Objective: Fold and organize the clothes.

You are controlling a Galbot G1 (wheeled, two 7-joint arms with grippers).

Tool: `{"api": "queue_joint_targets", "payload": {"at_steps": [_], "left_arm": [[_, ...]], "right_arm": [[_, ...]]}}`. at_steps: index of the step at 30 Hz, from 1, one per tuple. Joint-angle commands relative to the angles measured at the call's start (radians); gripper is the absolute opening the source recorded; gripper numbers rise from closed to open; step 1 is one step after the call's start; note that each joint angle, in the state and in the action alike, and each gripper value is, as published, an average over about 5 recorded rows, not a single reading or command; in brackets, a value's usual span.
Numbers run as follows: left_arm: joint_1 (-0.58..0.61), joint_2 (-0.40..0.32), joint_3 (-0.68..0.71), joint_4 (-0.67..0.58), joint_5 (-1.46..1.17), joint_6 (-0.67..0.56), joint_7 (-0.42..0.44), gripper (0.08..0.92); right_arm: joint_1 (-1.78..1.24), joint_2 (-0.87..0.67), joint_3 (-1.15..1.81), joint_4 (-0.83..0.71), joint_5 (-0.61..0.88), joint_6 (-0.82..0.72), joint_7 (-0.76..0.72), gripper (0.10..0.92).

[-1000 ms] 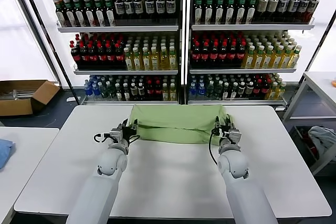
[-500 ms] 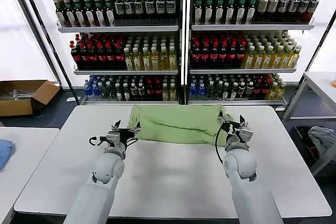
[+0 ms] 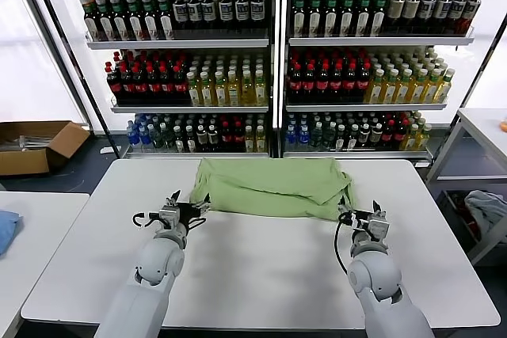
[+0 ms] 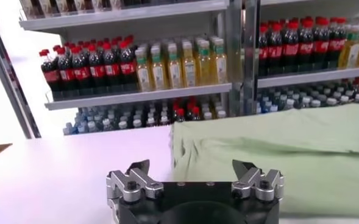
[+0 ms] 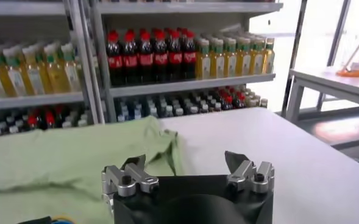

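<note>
Two grippers are showing low in the frame of the head view, both empty with jaws spread wide. Left gripper (image 3: 176, 213) is hovering lower left of centre, just short of the near left edge of the clothes (image 3: 269, 187); right gripper (image 3: 366, 222) is hovering lower right of centre, just off the shirt's near right corner. Neither is touching fabric. In the left wrist view the left gripper (image 4: 194, 176) is facing the green cloth (image 4: 277, 155) with two fingertips apart; in the right wrist view the right gripper (image 5: 188, 168) is doing the same, the cloth (image 5: 63, 161) lying to one side.

One light green garment is lying folded into a wide band at the middle of the frame, on the far half of one white table (image 3: 261, 275). No print or buttons are showing.

Beyond, two shelf units (image 3: 273, 53) are filling the upper frame, three bottle rows each; bottles too many to count, labels too small to read. One cardboard box (image 3: 36, 144) is sitting at far left, one blue cloth (image 3: 6, 227) at the left edge, one pale cloth bundle (image 3: 485, 210) at the right edge.
</note>
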Motion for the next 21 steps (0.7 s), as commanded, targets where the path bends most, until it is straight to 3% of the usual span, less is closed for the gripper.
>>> {"api": "queue_joint_targets", "payload": {"at_steps": [1, 11, 16, 21], "left_arm": [[-0.01, 0.006, 0.003, 0.037, 0.006, 0.005, 0.0, 0.823], [-0.061, 0.012, 0.02, 0.1, 0.007, 0.043, 0.01, 0.823], [-0.074, 0.01, 0.017, 0.138, -0.015, 0.043, 0.021, 0.787], [-0.066, 0.011, 0.024, 0.142, -0.024, 0.05, 0.023, 0.649]], "right_arm": [[-0.019, -0.017, -0.001, -0.017, -0.005, -0.015, 0.006, 0.823], [0.015, -0.009, -0.024, -0.09, -0.008, -0.028, 0.0, 0.811], [0.02, 0.012, -0.019, -0.12, -0.011, -0.015, -0.011, 0.689], [0.011, 0.023, -0.017, -0.122, -0.007, -0.007, -0.018, 0.542]]}}
